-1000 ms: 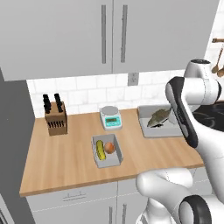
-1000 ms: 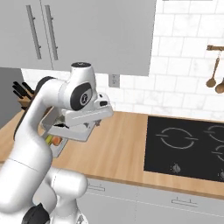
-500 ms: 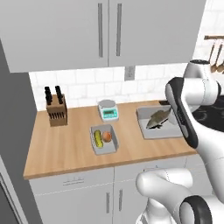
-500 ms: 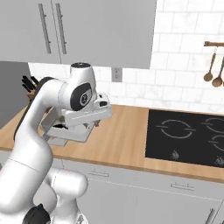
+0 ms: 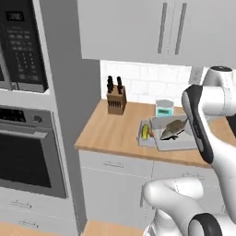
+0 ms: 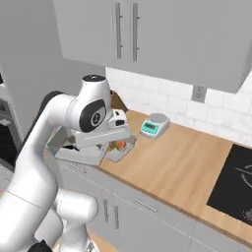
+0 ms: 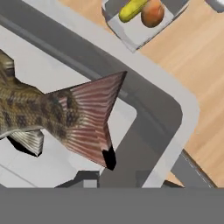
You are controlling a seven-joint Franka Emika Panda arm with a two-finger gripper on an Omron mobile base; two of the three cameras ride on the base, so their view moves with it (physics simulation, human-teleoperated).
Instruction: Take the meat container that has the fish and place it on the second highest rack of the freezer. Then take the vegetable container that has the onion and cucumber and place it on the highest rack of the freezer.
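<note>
Wooden counter (image 5: 113, 131), knife block (image 5: 115, 101) at back, green scale (image 5: 163, 108), vegetable container (image 7: 139, 27) resting on it

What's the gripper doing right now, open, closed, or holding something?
Gripper: closed on the rim of the meat container, held above the counter with the fish inside.

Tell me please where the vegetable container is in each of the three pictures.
Left base view: vegetable container on the counter, partly behind the meat container.
Right base view: on the counter, just right of the arm's wrist.
Hand view: at the top edge, beyond the fish.
Shared landmark: the onion inside it.
</note>
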